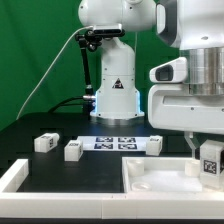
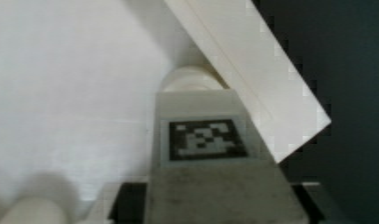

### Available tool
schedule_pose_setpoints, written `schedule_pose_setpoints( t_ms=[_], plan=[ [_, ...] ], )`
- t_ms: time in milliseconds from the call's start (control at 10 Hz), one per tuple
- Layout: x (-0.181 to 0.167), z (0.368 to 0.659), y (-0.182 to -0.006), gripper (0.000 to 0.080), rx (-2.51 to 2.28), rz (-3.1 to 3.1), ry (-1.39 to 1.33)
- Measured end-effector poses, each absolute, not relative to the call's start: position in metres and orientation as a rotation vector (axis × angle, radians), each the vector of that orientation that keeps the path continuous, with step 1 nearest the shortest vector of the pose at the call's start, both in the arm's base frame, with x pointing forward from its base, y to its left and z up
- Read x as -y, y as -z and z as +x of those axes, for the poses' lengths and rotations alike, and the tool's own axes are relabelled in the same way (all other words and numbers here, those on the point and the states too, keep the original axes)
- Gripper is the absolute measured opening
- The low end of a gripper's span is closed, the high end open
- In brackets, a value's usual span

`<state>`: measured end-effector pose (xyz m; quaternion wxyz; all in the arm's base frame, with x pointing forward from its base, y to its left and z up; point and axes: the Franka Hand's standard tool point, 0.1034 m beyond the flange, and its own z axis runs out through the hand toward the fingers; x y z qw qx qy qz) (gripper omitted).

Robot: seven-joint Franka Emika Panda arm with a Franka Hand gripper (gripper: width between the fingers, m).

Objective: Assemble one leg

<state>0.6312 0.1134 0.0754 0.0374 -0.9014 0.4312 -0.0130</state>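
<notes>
Black bench [image 1: 60,168] fills the floor of the scene. Nearest, a white rail [image 1: 14,176] lies at the exterior view's left. A big flat white panel [image 1: 150,182] lies at the exterior view's right.

Above the far right part of the panel hangs the claw [image 1: 206,152]. It is squeezed tight on the leg [image 1: 211,160], with the leg's black-and-white tag facing out. In the wrist view the leg [image 2: 204,140] sits in the middle of the claw [image 2: 212,200]. Its round end points at the panel [image 2: 70,100], close to the panel's edge. It is too hard to tell if they touch.

Farther back, three loose legs [image 1: 45,143] [image 1: 72,150] [image 1: 152,146] lie on the bench. The marker board [image 1: 115,142] lies between them. Behind it stands the robot base [image 1: 113,92], with a green wall [image 1: 30,50] at the very back.
</notes>
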Motion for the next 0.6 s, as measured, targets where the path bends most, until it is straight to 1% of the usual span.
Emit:
schedule_pose_setpoints(
  t_ms=[100, 400, 500, 600],
  plan=[
    [-0.1140, 0.6302, -0.0756, 0.0292, -1.486, -2.692, 0.038],
    [-0.1161, 0.6292, -0.0751, 0.0292, -1.781, -2.492, -0.001],
    [-0.1168, 0.6290, -0.0748, 0.0398, -1.726, -2.530, 0.000],
    [-0.1166, 0.6289, -0.0743, 0.0535, -1.662, -2.573, 0.002]
  ],
)
